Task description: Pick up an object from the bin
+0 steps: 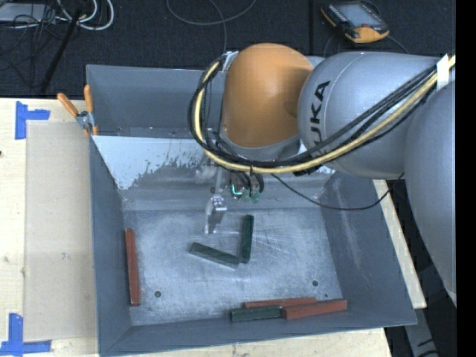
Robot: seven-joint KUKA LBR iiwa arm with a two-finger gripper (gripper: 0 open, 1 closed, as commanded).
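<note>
My gripper hangs below the orange wrist cover, over the middle of the bin floor. One silvery finger shows, pointing down, with nothing seen in it. Just right of it lies a dark green bar, nearly upright in the picture. A second dark green bar lies slanted below the finger, its right end meeting the first bar's lower end in a V shape.
A reddish-brown bar lies along the left wall. By the front wall lie a dark green bar and two reddish-brown bars. The arm and its cables cover the bin's back right.
</note>
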